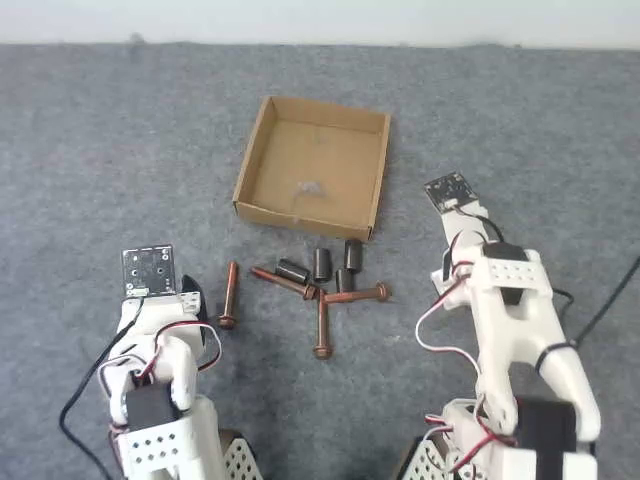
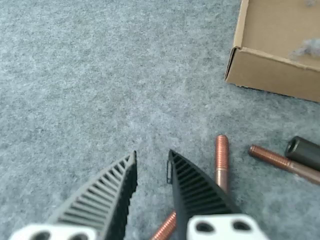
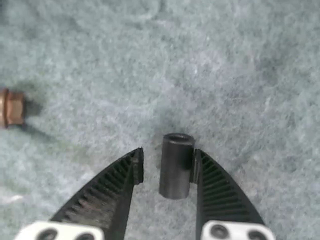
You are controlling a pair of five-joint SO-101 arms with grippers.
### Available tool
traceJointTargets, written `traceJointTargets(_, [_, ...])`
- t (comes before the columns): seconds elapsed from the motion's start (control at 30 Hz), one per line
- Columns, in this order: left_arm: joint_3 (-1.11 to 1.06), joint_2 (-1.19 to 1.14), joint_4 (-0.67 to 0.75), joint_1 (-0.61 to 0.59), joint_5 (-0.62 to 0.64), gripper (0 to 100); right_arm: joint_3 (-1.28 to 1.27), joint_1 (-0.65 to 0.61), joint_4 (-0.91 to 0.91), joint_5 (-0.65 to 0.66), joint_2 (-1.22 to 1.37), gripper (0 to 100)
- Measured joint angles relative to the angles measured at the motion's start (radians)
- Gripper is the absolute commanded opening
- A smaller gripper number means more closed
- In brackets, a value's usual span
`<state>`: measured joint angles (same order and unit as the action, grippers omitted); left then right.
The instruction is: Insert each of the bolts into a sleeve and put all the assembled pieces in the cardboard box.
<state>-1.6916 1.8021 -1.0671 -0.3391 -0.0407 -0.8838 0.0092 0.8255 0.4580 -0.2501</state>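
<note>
The right gripper (image 3: 168, 155) stands part open around a black sleeve (image 3: 176, 167), which touches one finger and leaves a gap to the other, over the grey bench (image 3: 240, 75); a bolt head (image 3: 11, 107) lies off to one side. The left gripper (image 2: 152, 159) is narrowly open and holds nothing; one bolt (image 2: 222, 160) lies just beside a finger. Four bolts (image 1: 322, 322) and four more sleeves (image 1: 322, 264) lie loose on the bench near the cardboard box (image 1: 330, 150), all outside it.

Bolts (image 1: 322, 322) and sleeves (image 1: 322, 264) lie before cardboard box (image 1: 300, 220).
</note>
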Motion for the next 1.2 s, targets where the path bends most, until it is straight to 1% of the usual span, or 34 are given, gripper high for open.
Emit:
traceJointTargets(0.23, [0.0,0.0,0.0,0.0,0.0,10,0.044,0.0,0.0,0.003,0.044,14.1])
traceJointTargets(0.53, [0.0,0.0,0.0,0.0,0.0,10,0.046,0.003,0.0,0.147,0.133,14.0])
traceJointTargets(0.63, [0.0,0.0,0.0,0.0,0.0,10,0.046,0.003,0.0,0.163,0.137,14.0])
traceJointTargets(0.77, [0.0,0.0,0.0,0.0,0.0,10,0.046,0.003,0.0,0.167,0.137,13.5])
traceJointTargets(0.8, [0.0,0.0,0.0,0.0,0.0,10,0.046,0.003,0.0,0.167,0.137,11.7])
traceJointTargets(0.9, [0.0,0.0,0.0,0.0,0.0,10,0.048,0.006,-0.003,0.167,0.137,1.1])
traceJointTargets(0.93, [0.0,0.0,0.0,0.0,0.0,10,0.054,0.006,-0.003,0.167,0.137,0.2])
traceJointTargets(1.0, [0.0,0.0,0.0,0.0,-0.003,10,0.058,0.006,-0.003,0.169,0.14,2.5])
traceJointTargets(1.07, [0.0,0.0,0.0,0.0,-0.003,10,0.058,0.006,-0.003,0.155,0.14,1.7])
traceJointTargets(1.2, [0.0,0.0,0.0,0.0,-0.003,10,0.06,0.038,-0.002,0.081,0.14,0.7])
